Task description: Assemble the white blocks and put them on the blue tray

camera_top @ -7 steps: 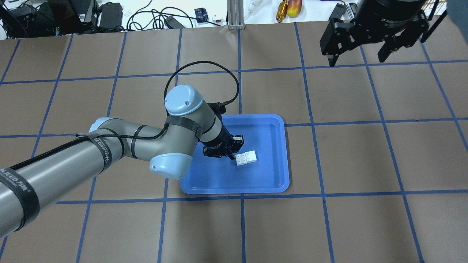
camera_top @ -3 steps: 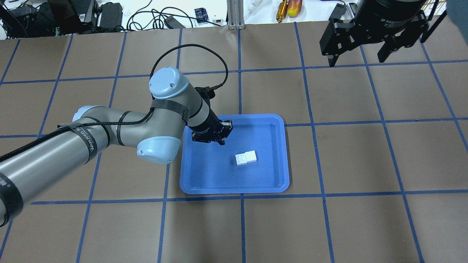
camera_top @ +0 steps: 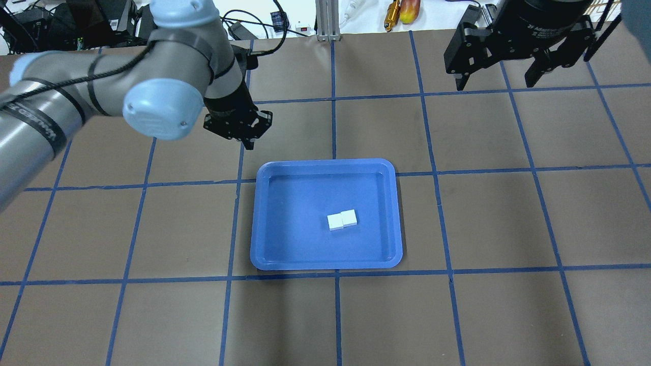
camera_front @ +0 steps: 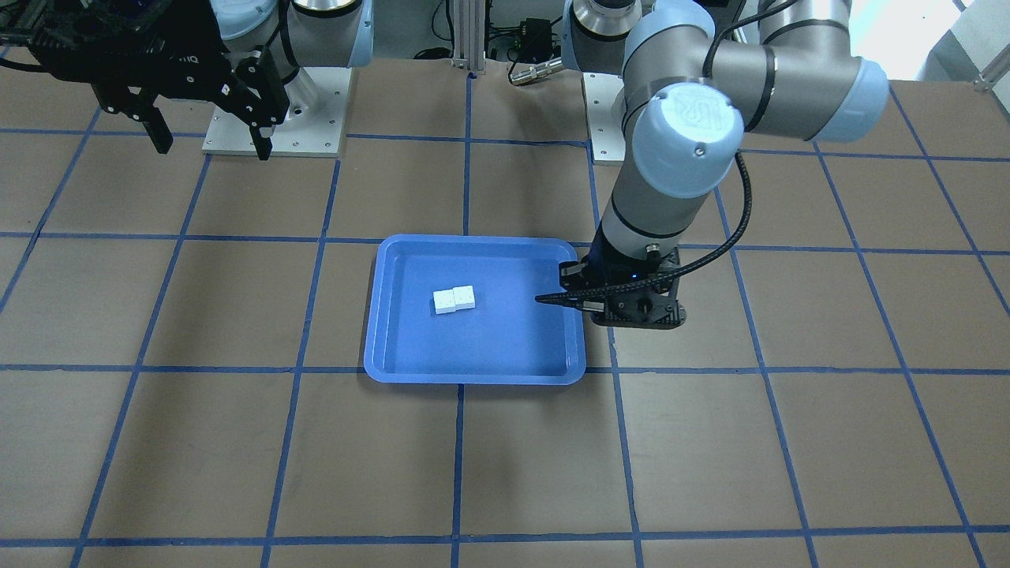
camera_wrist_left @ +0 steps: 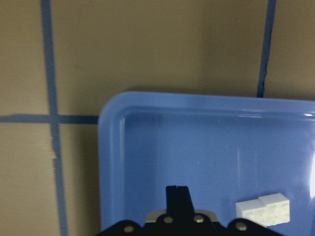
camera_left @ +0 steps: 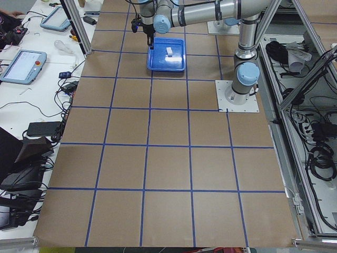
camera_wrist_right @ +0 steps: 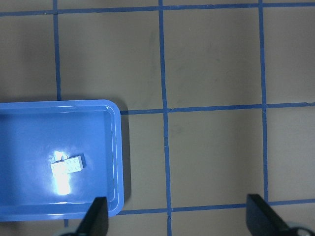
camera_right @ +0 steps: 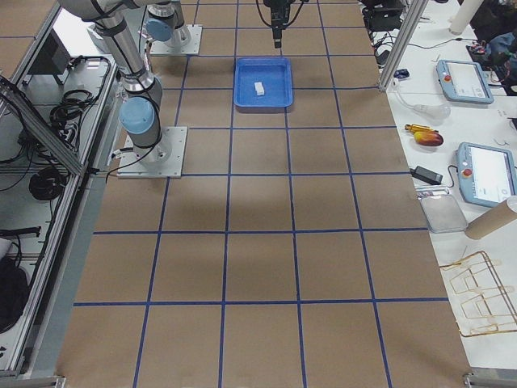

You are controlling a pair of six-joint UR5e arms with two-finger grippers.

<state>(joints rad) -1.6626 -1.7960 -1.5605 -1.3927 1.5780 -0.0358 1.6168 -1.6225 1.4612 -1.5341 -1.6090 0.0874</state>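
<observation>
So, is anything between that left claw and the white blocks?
Overhead view: only rim and bare floor of the blue tray lie between left gripper and white blocks.

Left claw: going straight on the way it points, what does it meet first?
Probably the tray floor near its corner, clear of the blocks; the left claw hangs high, so depth is unsure.

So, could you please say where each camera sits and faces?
Front-facing: across table, facing robot; both arms.
Overhead: behind robot, downward; both arms.
Exterior left: table end; left arm nearer.
Exterior right: opposite end; right arm nearer.
Left wrist: above blue tray; left end effector.
Right wrist: above table; right end effector.
Wrists share white blocks.
</observation>
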